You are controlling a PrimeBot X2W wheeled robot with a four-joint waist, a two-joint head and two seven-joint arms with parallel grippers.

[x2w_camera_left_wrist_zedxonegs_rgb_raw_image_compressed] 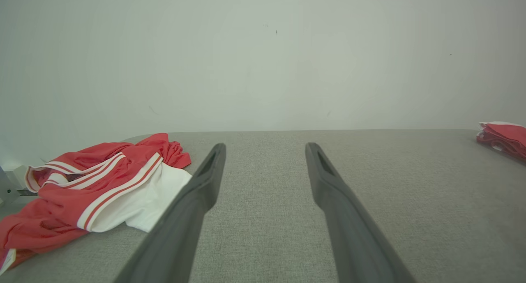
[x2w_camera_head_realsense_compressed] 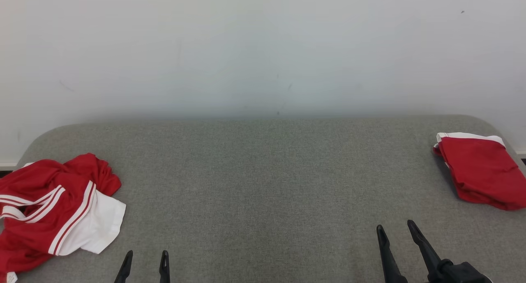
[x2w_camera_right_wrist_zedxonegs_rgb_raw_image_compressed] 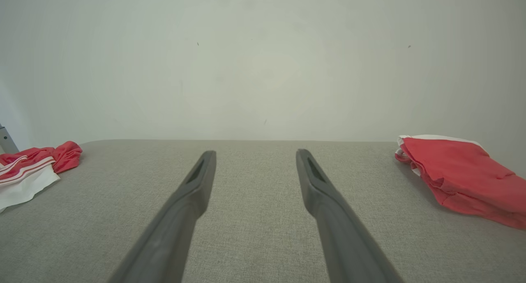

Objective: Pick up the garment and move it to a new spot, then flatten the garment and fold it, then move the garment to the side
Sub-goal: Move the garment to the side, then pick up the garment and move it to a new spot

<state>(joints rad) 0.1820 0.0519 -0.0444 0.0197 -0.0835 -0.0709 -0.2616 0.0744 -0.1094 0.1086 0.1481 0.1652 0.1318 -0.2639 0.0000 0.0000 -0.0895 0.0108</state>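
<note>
A crumpled red and white garment [x2w_camera_head_realsense_compressed: 53,209] with white stripes lies at the left edge of the grey table [x2w_camera_head_realsense_compressed: 263,172]; it also lies at the left in the left wrist view [x2w_camera_left_wrist_zedxonegs_rgb_raw_image_compressed: 94,188] and far left in the right wrist view [x2w_camera_right_wrist_zedxonegs_rgb_raw_image_compressed: 28,168]. My left gripper [x2w_camera_head_realsense_compressed: 146,258] hovers open just right of it, touching nothing; its fingers [x2w_camera_left_wrist_zedxonegs_rgb_raw_image_compressed: 205,180] stand wide apart. My right gripper [x2w_camera_head_realsense_compressed: 395,229] is open near the front right, with nothing between its fingers [x2w_camera_right_wrist_zedxonegs_rgb_raw_image_compressed: 312,180].
A folded red garment with white trim [x2w_camera_head_realsense_compressed: 481,170] rests at the table's far right edge, seen too in the right wrist view [x2w_camera_right_wrist_zedxonegs_rgb_raw_image_compressed: 456,176] and the left wrist view [x2w_camera_left_wrist_zedxonegs_rgb_raw_image_compressed: 503,137]. A pale wall [x2w_camera_head_realsense_compressed: 263,49] rises behind the table.
</note>
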